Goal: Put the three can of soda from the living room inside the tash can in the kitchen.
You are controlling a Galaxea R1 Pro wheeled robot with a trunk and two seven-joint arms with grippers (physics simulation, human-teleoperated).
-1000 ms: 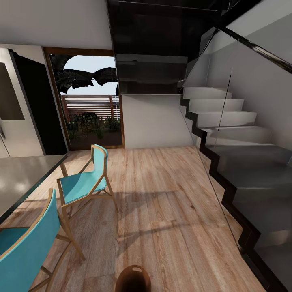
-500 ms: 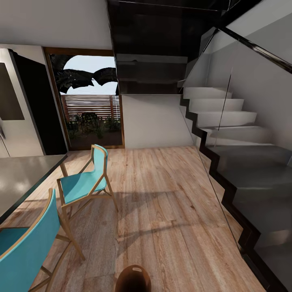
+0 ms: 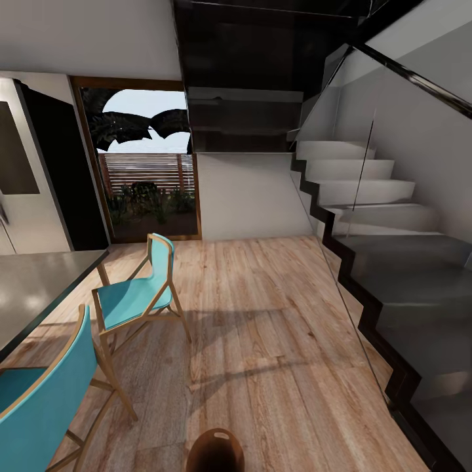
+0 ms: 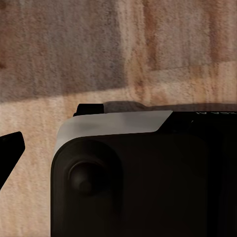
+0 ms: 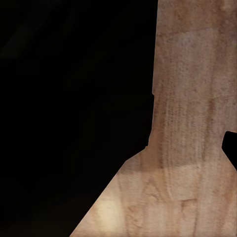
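While the head camera faces a wood floor (image 3: 262, 341), the tash can (image 3: 215, 451) sits at 6 o'clock at the frame's lower edge, rim up, interior dark. Two turquoise chairs (image 3: 134, 295) stand at 8 o'clock beside a grey table (image 3: 33, 288). A glass-railed staircase (image 3: 387, 262) rises at 3 o'clock. Jaw opening on either gripper cannot be determined.

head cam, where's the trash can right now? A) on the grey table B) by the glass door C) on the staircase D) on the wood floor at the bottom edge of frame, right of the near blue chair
D: the brown tash can stands on the wood floor at the frame's bottom edge, right of the near blue chair.
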